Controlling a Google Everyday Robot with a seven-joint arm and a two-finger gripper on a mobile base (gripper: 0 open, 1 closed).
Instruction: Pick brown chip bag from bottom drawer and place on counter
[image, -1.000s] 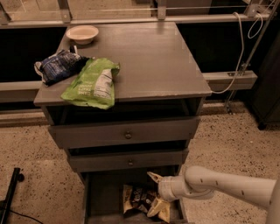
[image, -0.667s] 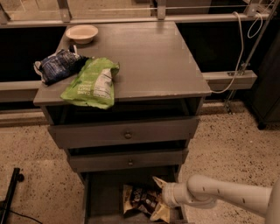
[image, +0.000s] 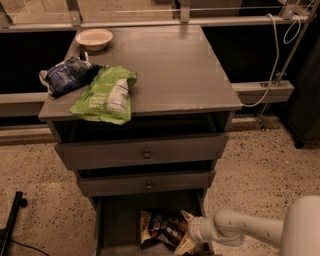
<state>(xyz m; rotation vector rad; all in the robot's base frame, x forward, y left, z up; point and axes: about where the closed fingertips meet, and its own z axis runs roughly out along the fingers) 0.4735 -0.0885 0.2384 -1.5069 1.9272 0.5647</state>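
Note:
The brown chip bag (image: 165, 227) lies in the open bottom drawer (image: 120, 225), dark brown with cream ends, toward the drawer's right side. My gripper (image: 186, 239) reaches in from the lower right on a white arm (image: 240, 229) and sits right at the bag's right end, low in the drawer. The counter (image: 175, 70) is the grey cabinet top above.
A lime-green bag (image: 106, 95) and a dark blue bag (image: 67, 75) lie on the counter's left part, with a small cream bowl (image: 94, 38) at the back left. Two shallower drawers with knobs (image: 146, 154) stand slightly open above. A white cable (image: 272, 60) hangs at right.
The arm has dropped lower and moved slightly right, bringing the gripper deeper into the bottom drawer at the bag's right end. The bag stays in the drawer.

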